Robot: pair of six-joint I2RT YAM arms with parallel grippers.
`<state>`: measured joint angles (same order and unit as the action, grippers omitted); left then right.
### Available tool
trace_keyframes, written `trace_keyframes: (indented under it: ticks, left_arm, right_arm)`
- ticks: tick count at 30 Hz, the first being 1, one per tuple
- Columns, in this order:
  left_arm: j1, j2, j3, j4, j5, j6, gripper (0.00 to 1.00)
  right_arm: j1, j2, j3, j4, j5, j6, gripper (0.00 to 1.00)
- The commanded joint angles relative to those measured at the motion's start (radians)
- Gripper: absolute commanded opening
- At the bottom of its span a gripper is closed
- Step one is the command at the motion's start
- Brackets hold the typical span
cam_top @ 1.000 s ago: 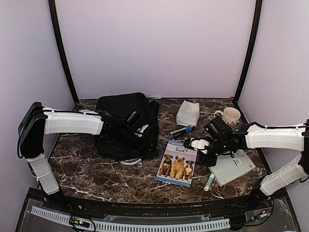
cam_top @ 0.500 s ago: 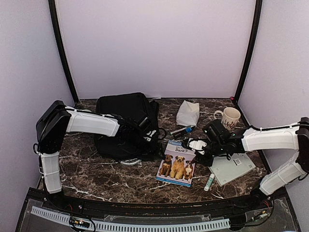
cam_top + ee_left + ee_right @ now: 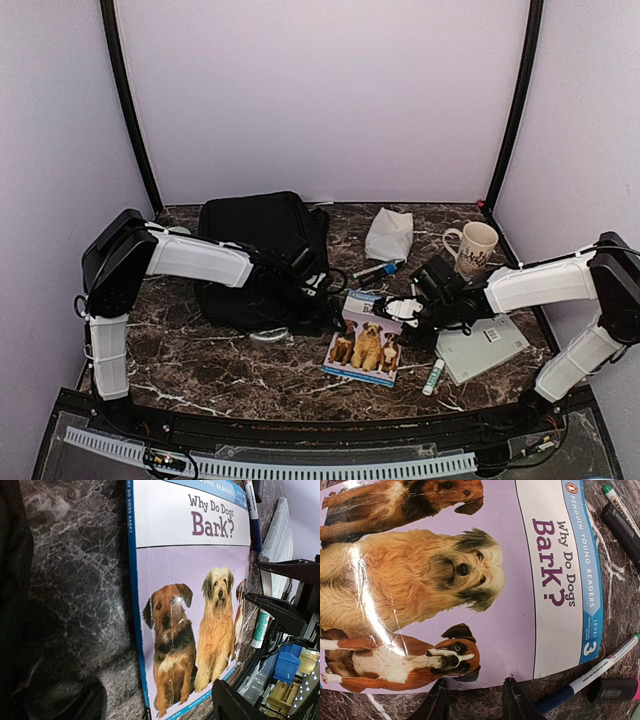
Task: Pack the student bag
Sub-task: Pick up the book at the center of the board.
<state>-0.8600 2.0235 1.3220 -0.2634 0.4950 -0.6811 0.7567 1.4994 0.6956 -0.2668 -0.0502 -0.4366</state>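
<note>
On the dark marble worktop [image 3: 200, 360], toward its back edge and left of the middle, lies the student bag [image 3: 262, 250], black and slumped flat. Its pale loop handle [image 3: 270, 336] rests on the stone at its near side.

My left gripper [image 3: 318, 283] reaches across the bag's right side, just beside the book's left edge. From the left wrist its 2 fingers [image 3: 227, 702] stand wide apart, and nothing sits between them. They hang over the near part of the dog book [image 3: 190, 605] and the bare marble beside it.

My right gripper [image 3: 402, 305] is at the right edge of that book [image 3: 366, 340], which lies flat in the middle of the worktop. From the right wrist its 2 fingers [image 3: 512, 700] show only a narrow gap, partly parted, their tips at the book's [image 3: 445, 580] border. I have hold of nothing that I can see. Whether the tips touch the cover I cannot tell.

Just past that border lie a blue marker [image 3: 590, 675] and a pink highlighter [image 3: 615, 690].

Toward the back right corner stands a mug [image 3: 477, 242], with a white packet [image 3: 389, 235] to its left. A pale flat pad [image 3: 480, 345] lies near the right edge, under my right arm. A white stick with a green cap [image 3: 433, 376] lies between it and the book.
</note>
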Motion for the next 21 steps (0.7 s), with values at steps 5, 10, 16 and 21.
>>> trace_keyframes:
  ticks: [5, 10, 16, 21]
  left_arm:
    - [-0.019, 0.016, -0.069, 0.004, -0.084, -0.041, 0.75]
    - [-0.039, 0.009, -0.136, 0.145, -0.062, -0.088, 0.74]
    - [-0.045, 0.004, -0.125, 0.223, -0.065, -0.154, 0.74]
    - [-0.065, -0.001, -0.108, 0.273, -0.042, -0.197, 0.72]
  right_arm:
    - [0.014, 0.112, 0.011, 0.002, 0.064, -0.022, 0.37]
    - [0.018, 0.154, 0.008, 0.002, 0.107, -0.035, 0.36]
    - [0.026, 0.177, 0.01, -0.003, 0.107, -0.035, 0.36]
    - [0.029, 0.187, 0.005, -0.009, 0.109, -0.042, 0.36]
